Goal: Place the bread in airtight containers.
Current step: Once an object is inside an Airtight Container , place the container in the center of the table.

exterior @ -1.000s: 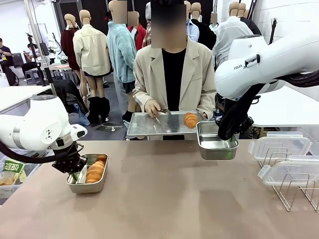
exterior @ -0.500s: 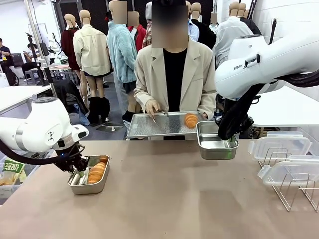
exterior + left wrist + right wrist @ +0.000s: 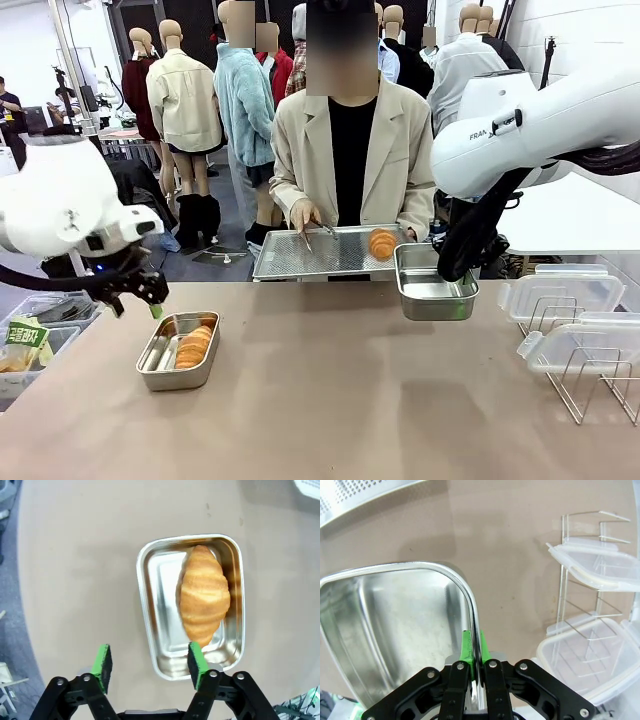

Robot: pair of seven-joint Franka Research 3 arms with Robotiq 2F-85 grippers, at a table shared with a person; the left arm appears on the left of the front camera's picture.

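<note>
At the near right of the brown table point(image 3: 350, 410), a wire rack point(image 3: 592, 388) holds 2 clear lids point(image 3: 562, 292) set apart, 1 behind the other. The right wrist view shows the same rack point(image 3: 580, 605) and lids point(image 3: 600, 562) just beside the right container point(image 3: 385, 615). At the near left, the left container point(image 3: 150, 368) sits flat on the table with 1 bread roll point(image 3: 192, 346) lying lengthwise along its right side. In the left wrist view, that bread roll point(image 3: 204, 597) fills 1 half of the left container point(image 3: 142, 595), and the other half is bare steel. The left gripper point(image 3: 150, 302) hangs above and just left of this box; its green pads are spread wide apart with nothing between them, and it touches neither box nor roll, as the left wrist view shows for the left gripper point(image 3: 150, 665). Farther back and right of centre, the right gripper point(image 3: 455, 272) is clamped on the side wall of the right container point(image 3: 432, 298), which holds no bread. From the wrist, the right gripper point(image 3: 471, 647) has its pads pressed together on that thin steel wall. At the far edge, a person holds a perforated tray point(image 3: 300, 258) with a second roll point(image 3: 383, 241) on its right end. The person's hand point(image 3: 304, 214) holds tongs point(image 3: 322, 229) over the tray.
</note>
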